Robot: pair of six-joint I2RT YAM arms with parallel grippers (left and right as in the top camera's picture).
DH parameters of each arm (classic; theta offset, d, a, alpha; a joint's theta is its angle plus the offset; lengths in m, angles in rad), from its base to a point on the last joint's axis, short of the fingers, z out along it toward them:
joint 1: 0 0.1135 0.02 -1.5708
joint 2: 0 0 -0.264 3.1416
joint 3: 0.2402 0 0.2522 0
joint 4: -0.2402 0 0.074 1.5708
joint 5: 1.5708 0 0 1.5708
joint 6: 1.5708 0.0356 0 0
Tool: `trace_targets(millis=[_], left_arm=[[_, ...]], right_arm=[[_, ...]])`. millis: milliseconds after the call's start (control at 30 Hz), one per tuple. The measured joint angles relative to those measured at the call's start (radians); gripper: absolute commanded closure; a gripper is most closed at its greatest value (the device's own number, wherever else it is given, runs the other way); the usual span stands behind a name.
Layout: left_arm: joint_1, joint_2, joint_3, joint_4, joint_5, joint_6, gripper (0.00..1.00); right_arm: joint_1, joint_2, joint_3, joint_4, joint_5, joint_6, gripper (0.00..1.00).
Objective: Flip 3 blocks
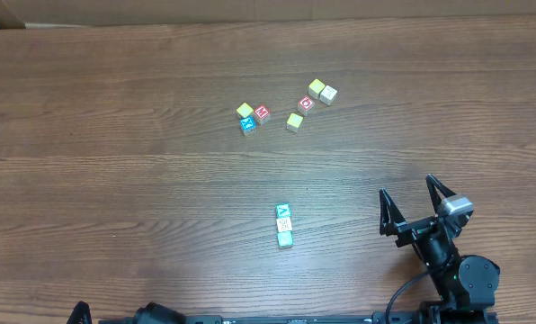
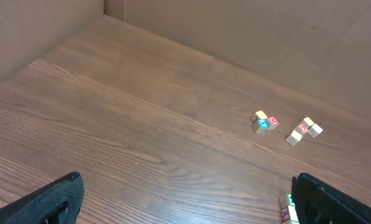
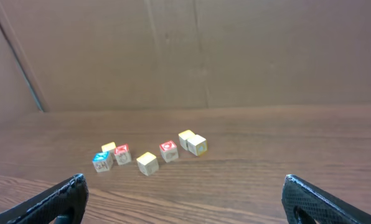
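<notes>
— Where are the blocks (image 1: 284,225)?
— I see all three touching in a row on the table (image 1: 115,135), left of my right gripper (image 1: 406,186) — its jaws spread wide, empty. My left gripper (image 2: 187,179) likewise.

Three blocks (image 1: 284,225) touching in a line on table (image 1: 115,135). From that line: trio of cubes (image 1: 262,113) behind-left, four cubes (image 1: 307,103) behind-right, right gripper (image 1: 406,185) to the right, apart

There are two green blocks (image 1: 283,211) and one whitish block (image 1: 284,224). The others number seven: three yellow cubes (image 1: 294,121), two red cubes (image 1: 263,113), one blue cube (image 1: 247,125), one cream cube (image 1: 328,94).
</notes>
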Motion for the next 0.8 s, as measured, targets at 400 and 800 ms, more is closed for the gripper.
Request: trace_targets(millis=[400,800], left_arm=[[0.000,0.000,0.000,0.000,0.000,0.000,0.00],[0.000,0.000,0.000,0.000,0.000,0.000,0.00]], right_arm=[[0.013,-0.008,0.000,-0.017,0.019,-0.016,0.00],[0.013,-0.008,0.000,-0.017,0.019,-0.016,0.00]])
